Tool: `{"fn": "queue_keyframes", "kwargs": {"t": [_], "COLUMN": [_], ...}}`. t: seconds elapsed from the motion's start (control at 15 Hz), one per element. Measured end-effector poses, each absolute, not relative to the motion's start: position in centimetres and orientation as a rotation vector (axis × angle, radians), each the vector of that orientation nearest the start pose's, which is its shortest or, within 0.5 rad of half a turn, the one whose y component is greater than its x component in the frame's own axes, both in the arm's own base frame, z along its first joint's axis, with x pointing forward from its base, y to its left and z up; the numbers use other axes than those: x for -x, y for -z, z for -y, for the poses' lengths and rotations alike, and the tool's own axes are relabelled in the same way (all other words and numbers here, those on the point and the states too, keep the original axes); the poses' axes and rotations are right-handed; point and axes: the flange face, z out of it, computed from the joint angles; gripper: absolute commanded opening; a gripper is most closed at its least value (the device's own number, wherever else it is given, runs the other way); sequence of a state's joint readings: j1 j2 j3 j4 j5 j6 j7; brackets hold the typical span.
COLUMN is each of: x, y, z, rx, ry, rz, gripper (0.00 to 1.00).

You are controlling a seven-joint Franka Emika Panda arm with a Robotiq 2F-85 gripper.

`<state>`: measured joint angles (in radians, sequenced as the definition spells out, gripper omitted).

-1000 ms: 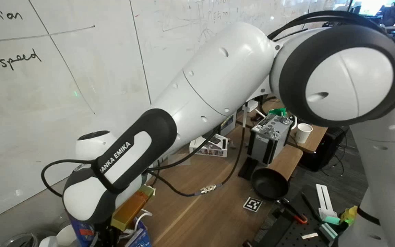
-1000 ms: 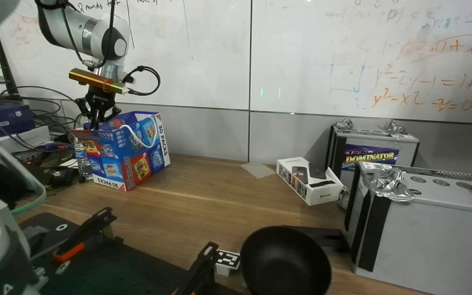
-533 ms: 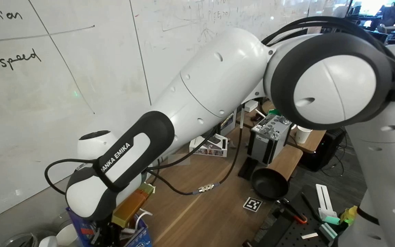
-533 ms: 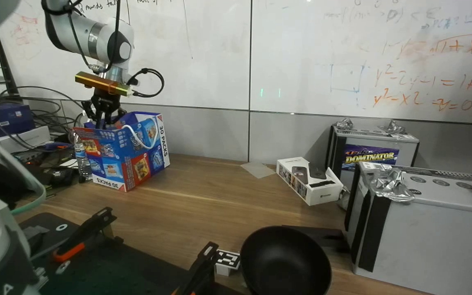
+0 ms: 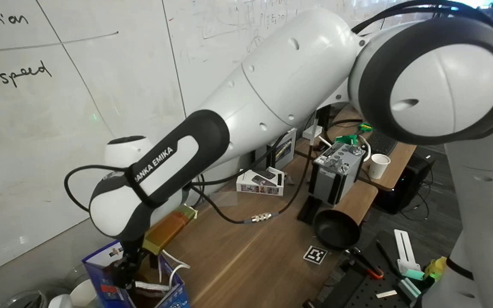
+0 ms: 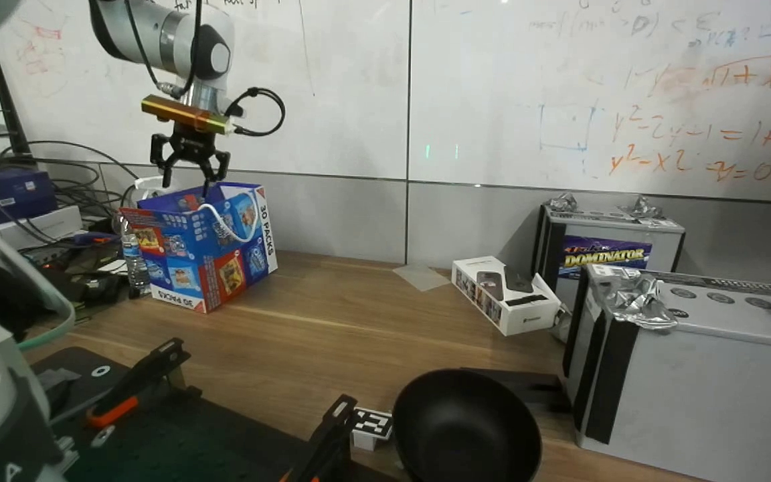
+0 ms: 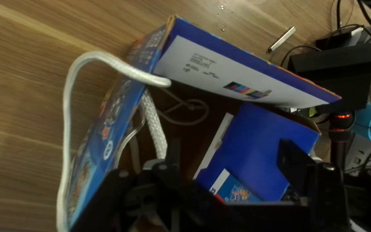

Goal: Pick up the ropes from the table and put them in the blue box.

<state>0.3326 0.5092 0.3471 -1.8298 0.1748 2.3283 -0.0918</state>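
The blue box stands on the brown table with its flaps up, by the wall. White ropes lie inside it against the dark brown interior. One rope loop hangs over the box's side and shows in both exterior views. My gripper is just over the box's mouth, its fingers spread apart. In the wrist view the gripper has a blue flap behind the gap and nothing held between its fingertips. A thick rope passes behind the left finger; whether they touch I cannot tell.
A water bottle and tangled cables stand beside the box. The whiteboard rises behind the table. Farther along are a white carton, grey metal cases and a black pan. Black clamps sit at the front.
Earlier my gripper was lower, its fingers close together in the box's mouth. It has opened and risen, moving slightly right in the second exterior view. The box has not moved.
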Motion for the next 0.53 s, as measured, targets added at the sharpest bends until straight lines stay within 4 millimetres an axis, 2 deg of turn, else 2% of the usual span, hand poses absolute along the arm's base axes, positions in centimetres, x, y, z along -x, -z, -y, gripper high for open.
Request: {"fn": "queue_keyframes", "kwargs": {"t": [0.27, 0.4, 0.53], "x": [-51.7, -51.4, -50.6], "y": [-32.1, -33.3, -33.4], "z": [-34.8, -31.6, -28.2], "rx": [2.776, 2.813, 2.847], "ry": [-0.024, -0.005, -0.008], "rz": [0.79, 0.754, 0.724], "gripper": [1.0, 1.0, 1.0]}}
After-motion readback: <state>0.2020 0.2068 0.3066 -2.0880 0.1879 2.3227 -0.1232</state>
